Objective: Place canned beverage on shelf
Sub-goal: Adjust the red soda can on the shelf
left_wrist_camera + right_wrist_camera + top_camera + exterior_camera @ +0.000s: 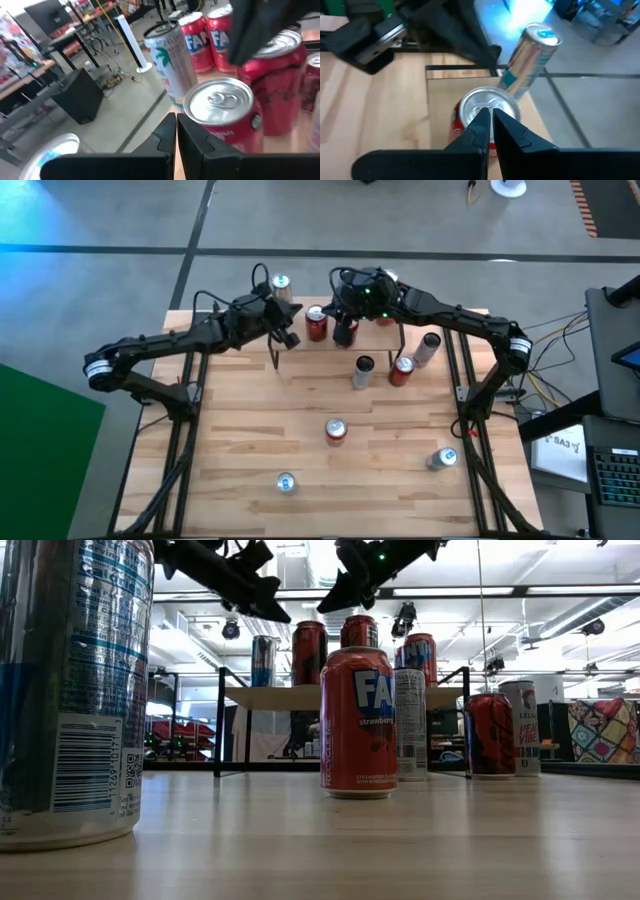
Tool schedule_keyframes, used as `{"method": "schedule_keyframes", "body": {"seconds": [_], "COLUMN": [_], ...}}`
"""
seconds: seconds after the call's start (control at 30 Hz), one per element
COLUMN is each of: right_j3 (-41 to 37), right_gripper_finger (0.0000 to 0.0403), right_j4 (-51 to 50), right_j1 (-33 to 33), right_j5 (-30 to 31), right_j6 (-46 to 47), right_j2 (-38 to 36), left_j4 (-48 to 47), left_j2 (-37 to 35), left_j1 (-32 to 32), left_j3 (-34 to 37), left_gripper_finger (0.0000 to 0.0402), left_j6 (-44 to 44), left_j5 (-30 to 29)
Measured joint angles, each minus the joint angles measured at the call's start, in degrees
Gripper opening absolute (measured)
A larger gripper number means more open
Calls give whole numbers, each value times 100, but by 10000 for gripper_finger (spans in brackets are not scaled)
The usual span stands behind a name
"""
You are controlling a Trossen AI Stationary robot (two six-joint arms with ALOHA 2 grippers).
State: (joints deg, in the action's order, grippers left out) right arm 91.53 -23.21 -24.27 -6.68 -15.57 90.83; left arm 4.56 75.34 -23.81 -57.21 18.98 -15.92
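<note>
The left tool [176,131] has its two dark fingers pressed together with nothing between them. It hangs above the far left part of the counter, just in front of a red soda can with a silver pull-tab top [227,117] that stands on the shelf [345,320], a small low riser with a light wooden plank top and thin black metal legs. Whether the fingertips touch that can cannot be told.

The right tool [491,116] is likewise shut tight and empty, its tips poised right over the silver lid of the same red can [485,107]; contact cannot be judged. Just beside that can, a tall slim silver can with teal markings [530,57] also stands on the shelf.

In the high view both tools meet over the shelf at the far edge of the slatted wooden counter [250,430], the left tool [288,330] near the red can [316,323] and the right tool [347,320] close on its other side.

Farther out on the counter stand a grey can [363,370], a red can [401,369], a pale can [428,348], a red Fanta can [335,431], and two silver-blue cans [286,483] [441,459] nearer the front.
</note>
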Motion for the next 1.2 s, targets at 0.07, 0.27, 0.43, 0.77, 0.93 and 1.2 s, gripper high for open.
{"method": "schedule_keyframes", "body": {"seconds": [0.07, 0.27, 0.43, 0.77, 0.93, 1.2], "right_j3": [0, 0, 0, 0, 0, 0], "right_gripper_finger": [12, 12, 12, 12, 12, 12], "right_j4": [-81, -160, -165, -62, 117, 232], "right_j1": [0, 39, 37, -107, -155, -153], "right_j5": [-132, -383, -277, 968, 713, 517], "right_j6": [116, 300, 269, -302, -293, -150], "right_j2": [0, 40, 42, 42, 42, 205], "left_j4": [202, 436, 435, -409, -465, -574], "left_j2": [64, 320, 406, -244, -166, 179], "left_j1": [-36, -173, -181, 58, 95, 116], "left_j3": [0, 0, 0, 2, 2, 2], "left_gripper_finger": [0, 0, 0, 0, 0, 0], "left_j6": [129, 267, 265, -174, -429, -519], "left_j5": [-2, 9, 2, 1127, 1843, 1816]}}
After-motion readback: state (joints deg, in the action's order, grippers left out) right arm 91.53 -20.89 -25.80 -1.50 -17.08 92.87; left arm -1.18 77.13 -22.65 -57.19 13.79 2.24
